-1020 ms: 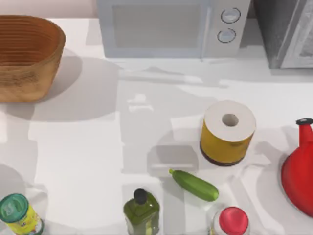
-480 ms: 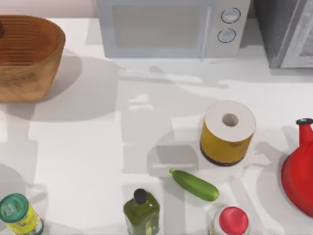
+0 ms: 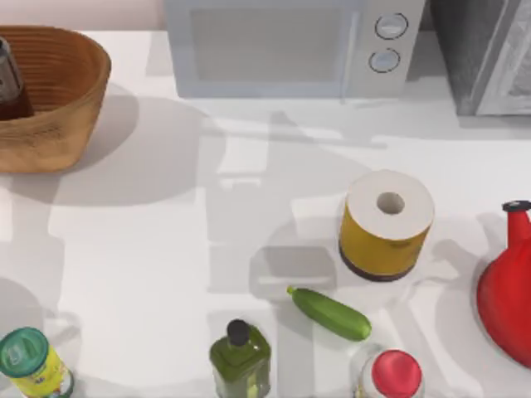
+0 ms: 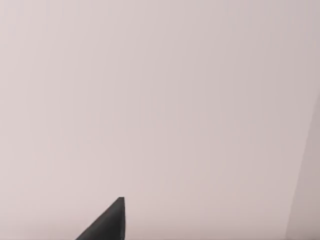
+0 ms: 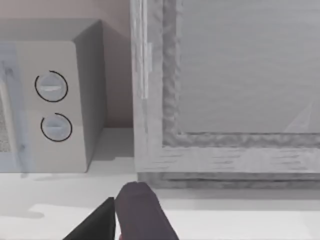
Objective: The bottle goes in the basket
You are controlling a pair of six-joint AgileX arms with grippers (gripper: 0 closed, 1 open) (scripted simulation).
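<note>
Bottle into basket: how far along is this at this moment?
Nearly done or just done. In the top view the bottle shows at the left edge, over the inside of the basket. Whether it rests on the basket floor or is being held cannot be told. What may remain is release and pulling the arm clear.

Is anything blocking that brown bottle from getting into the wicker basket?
Nothing visible does. The bottle shows at the top view's left edge, over the basket opening, with ribbed wicker wall beside it and no other object between them. Whether it rests on the bottom can't be told.
</note>
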